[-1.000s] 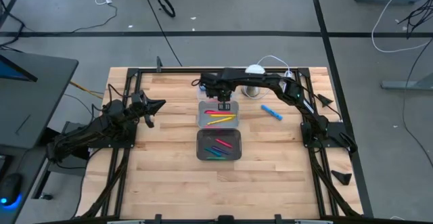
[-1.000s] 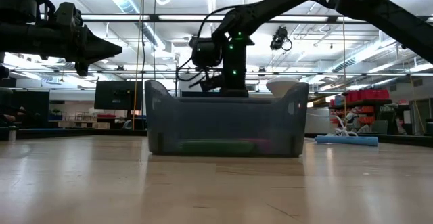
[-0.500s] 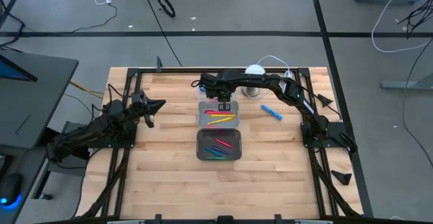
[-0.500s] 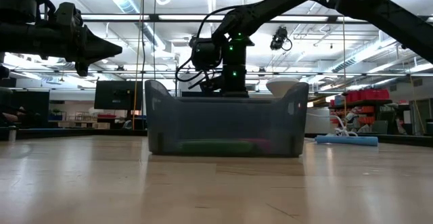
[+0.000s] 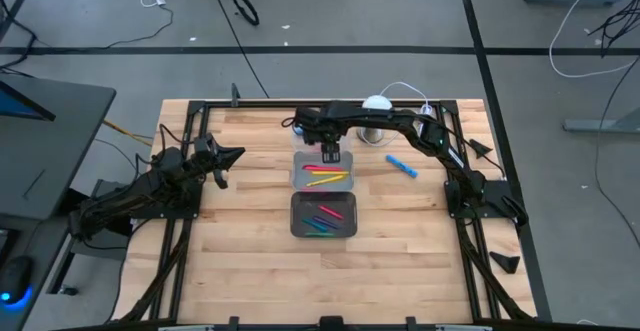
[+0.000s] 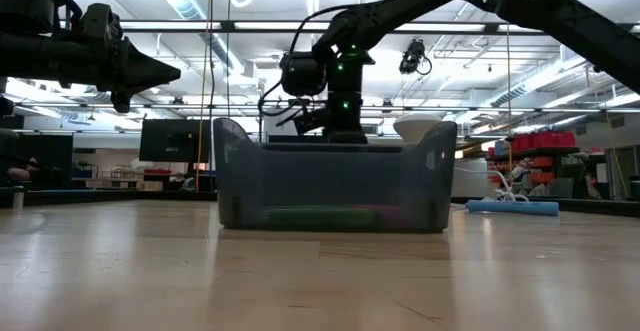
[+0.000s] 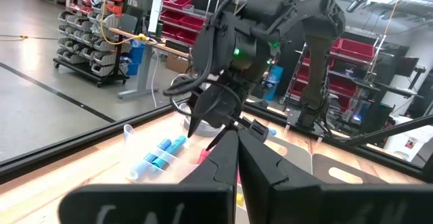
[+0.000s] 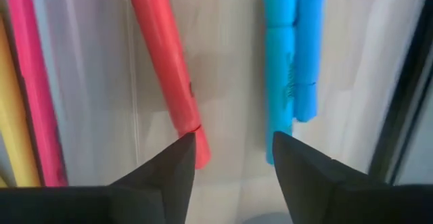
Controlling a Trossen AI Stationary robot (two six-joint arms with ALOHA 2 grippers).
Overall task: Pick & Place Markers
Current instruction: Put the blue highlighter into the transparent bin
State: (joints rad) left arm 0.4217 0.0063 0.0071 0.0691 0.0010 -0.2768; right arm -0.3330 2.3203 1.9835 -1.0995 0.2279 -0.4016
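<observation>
— Markers, counted?
— Two grey trays [image 5: 297, 178]; four markers [image 8: 162, 61] under my right gripper [image 8: 230, 156], fingers spread, empty. One blue marker [image 5: 401, 164] at three o'clock. Left gripper [image 5: 236, 155] closed.

My two arms [image 5: 400, 126] are black and jointed, with dark cables along them. My fingers [image 8: 162, 176] are dark, tapered wedges, and a green light [image 6: 343, 71] glows on my right wrist.

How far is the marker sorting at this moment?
Done: several markers lie in the two grey trays, red and yellow ones in the far tray, green and others in the near tray. In hand: nothing; the right gripper stands open over the far tray. Left: one blue marker on the table.
</observation>
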